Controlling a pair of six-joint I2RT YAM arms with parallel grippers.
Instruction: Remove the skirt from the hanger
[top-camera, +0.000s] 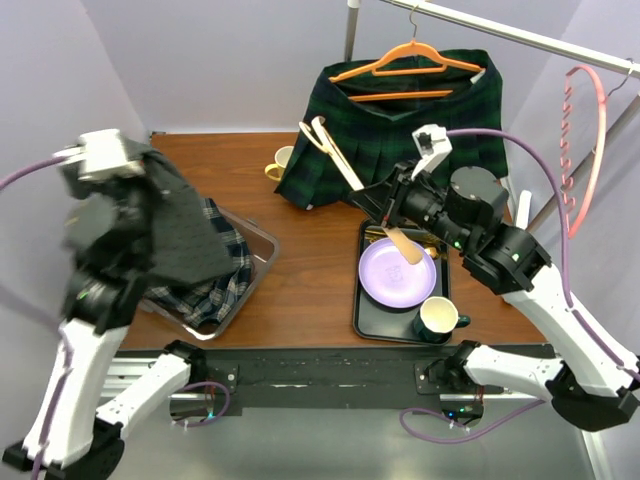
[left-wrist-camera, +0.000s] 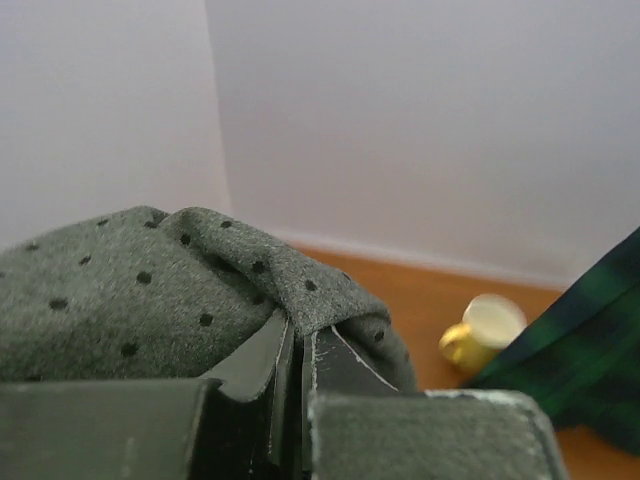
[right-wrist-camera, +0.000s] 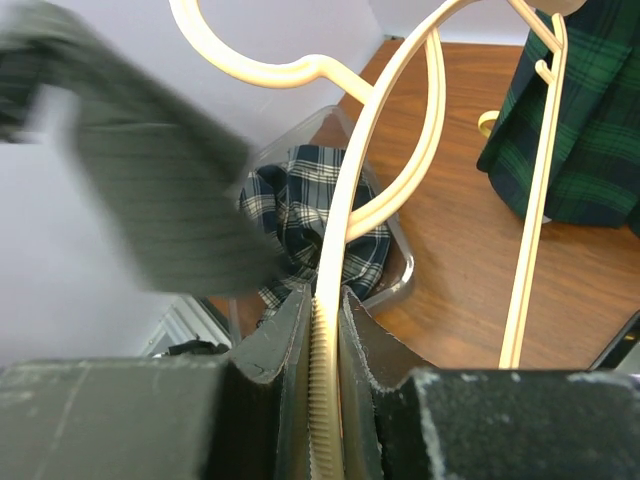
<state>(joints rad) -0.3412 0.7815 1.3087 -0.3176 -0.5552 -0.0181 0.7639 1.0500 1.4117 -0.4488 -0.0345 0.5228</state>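
Removal step looking all but done: the grey black-dotted fabric skirt is hanging from the left hand, whose fingers are pinched together on a fold of it, and it is draping over that arm at the left of the bench, above the clear plastic bin holding a blue-and-white plaid cloth. The right hand is clamping tight on the cream plastic hanger, gripping one bar with the hook end pointing far-left; in the right wrist view the hanger is showing bare, no fabric on it. Skirt and hanger are sitting well apart, so judging the two as separated. Next move is likely calling for the left hand to lower and let go of the skirt, probably into the plastic bin just beneath, while the right sets the hanger down somewhere bare; watch the round purple plate on the black rectangular tray right under the hanger's near end. A dark green tartan skirt is hanging on an orange hanger at the far rack, untouched and well apart from both hands.
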